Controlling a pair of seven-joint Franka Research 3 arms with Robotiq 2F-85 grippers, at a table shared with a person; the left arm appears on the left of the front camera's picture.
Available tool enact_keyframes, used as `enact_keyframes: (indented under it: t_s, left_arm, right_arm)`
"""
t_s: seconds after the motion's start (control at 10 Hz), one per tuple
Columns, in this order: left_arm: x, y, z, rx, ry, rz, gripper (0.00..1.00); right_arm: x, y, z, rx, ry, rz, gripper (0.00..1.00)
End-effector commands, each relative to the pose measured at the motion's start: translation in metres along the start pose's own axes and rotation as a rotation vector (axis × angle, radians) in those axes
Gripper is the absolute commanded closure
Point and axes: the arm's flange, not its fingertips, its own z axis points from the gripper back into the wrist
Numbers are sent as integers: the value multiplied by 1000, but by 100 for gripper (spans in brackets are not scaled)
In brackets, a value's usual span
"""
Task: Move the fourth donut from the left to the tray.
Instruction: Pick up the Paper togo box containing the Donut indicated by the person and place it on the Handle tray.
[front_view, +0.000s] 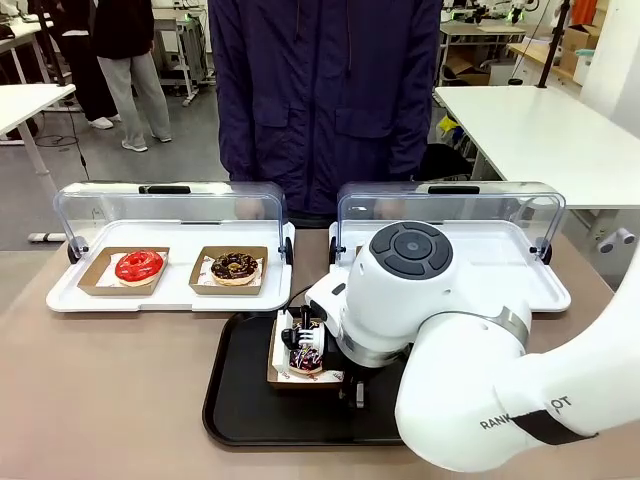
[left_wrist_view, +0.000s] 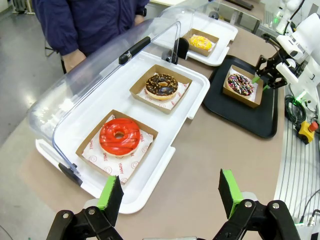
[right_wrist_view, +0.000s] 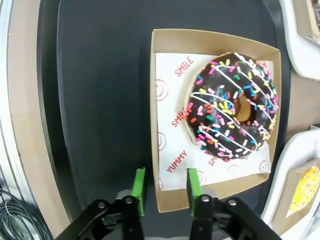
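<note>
Already you can count most of the job as done, judging by how things lie. Starting at your left, the left gripper (left_wrist_view: 170, 192) hangs over the bare table edge with its green pads spread wide and nothing between them, near the white tray with the clear dome lid (front_view: 120, 300) that holds a red-glazed donut (front_view: 139, 266) and a chocolate donut with crumb topping (front_view: 235, 267).

Moving toward the middle, the large flat black rectangular plastic tray (front_view: 240, 400) sits at the robot's side of the table, and the dark chocolate-glazed ring donut with coloured sprinkles (right_wrist_view: 232, 106) lies on it in its small brown cardboard holder (right_wrist_view: 215, 42). So the fourth donut is in the tray; what appears left is for you to back the arm away.

Further right, the right gripper (right_wrist_view: 163, 192) is at the holder's near corner. Its green pads stand well apart with the cardboard wall between them. You can tell from the wrist view that they do not pinch that wall.
</note>
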Motion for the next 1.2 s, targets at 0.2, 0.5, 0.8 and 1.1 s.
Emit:
enact_keyframes:
  t_s: [0.2,0.5,0.8,1.1]
  left_arm:
    - [0,0,0,-5,-20,-20,0]
    - [0,0,0,-5,-20,-20,0]
    - [0,0,0,-5,-20,-20,0]
    - [0,0,0,-5,-20,-20,0]
  right_arm:
    - [-54,39,57,-22,-10,-32,0]
    - [-61,29,86,0,-12,-51,0]
    - [6,-2,60,-29,-3,-59,0]
    - [6,-2,60,-29,-3,-59,0]
